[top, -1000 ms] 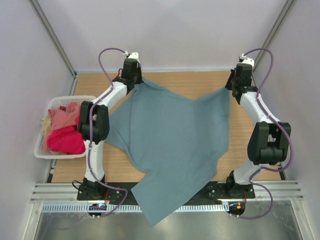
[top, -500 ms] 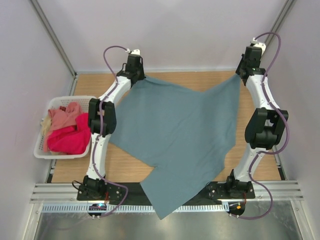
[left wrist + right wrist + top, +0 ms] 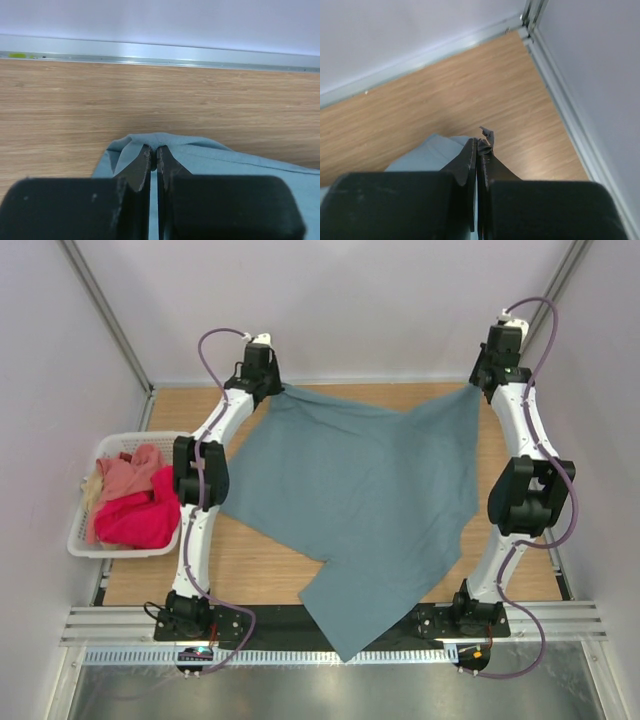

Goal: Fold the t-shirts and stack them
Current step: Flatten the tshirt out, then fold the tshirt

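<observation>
Spanning the wooden table [image 3: 250,560] between the two arms, the grey-teal t-shirt [image 3: 370,490] lies opened out as one broad sheet, single-layered as far as the top view shows. Its far edge runs from one gripper to the other, with a shallow dip right of centre. Its near end narrows to a point that hangs over the black base rail [image 3: 270,618] at the front of the table, between the two arm bases. The left gripper [image 3: 153,150] is closed on the far left corner of the shirt: the left wrist view shows the two black fingers pressed together with a folded lip of cloth pinched at their tips, above bare wood. The right gripper [image 3: 476,145] is likewise clamped on the far right corner; in the right wrist view a small tuft of fabric protrudes beyond the closed fingertips, near the far right corner of the table. Both arms are extended toward the back wall [image 3: 350,310], and the cloth lies to the right of the left arm's forearm. Well apart from the spread shirt, a white slotted basket [image 3: 80,540] sits at the left edge of the table. It contains a salmon pink shirt [image 3: 128,472], a crimson-pink shirt [image 3: 135,522] below it in the view, and a cream shirt [image 3: 92,490] at the basket's left side, all crumpled and unfolded.
</observation>
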Robot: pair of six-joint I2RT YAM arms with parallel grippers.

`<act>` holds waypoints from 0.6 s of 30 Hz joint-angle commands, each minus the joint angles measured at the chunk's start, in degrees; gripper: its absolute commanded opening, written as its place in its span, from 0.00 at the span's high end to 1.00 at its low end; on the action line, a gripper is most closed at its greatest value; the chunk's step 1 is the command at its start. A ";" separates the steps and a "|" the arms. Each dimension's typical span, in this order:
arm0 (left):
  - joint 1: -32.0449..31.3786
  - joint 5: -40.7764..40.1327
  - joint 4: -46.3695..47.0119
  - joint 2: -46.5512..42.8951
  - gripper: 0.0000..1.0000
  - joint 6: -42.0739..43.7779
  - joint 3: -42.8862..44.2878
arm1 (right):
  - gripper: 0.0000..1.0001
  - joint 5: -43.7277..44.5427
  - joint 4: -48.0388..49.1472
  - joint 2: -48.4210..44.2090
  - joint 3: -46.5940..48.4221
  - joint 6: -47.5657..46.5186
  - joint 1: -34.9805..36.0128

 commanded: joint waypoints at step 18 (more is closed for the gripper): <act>3.30 16.86 -3.41 -1.30 1.00 4.43 -2.13 | 0.99 4.68 -27.89 -27.12 -22.42 16.84 3.32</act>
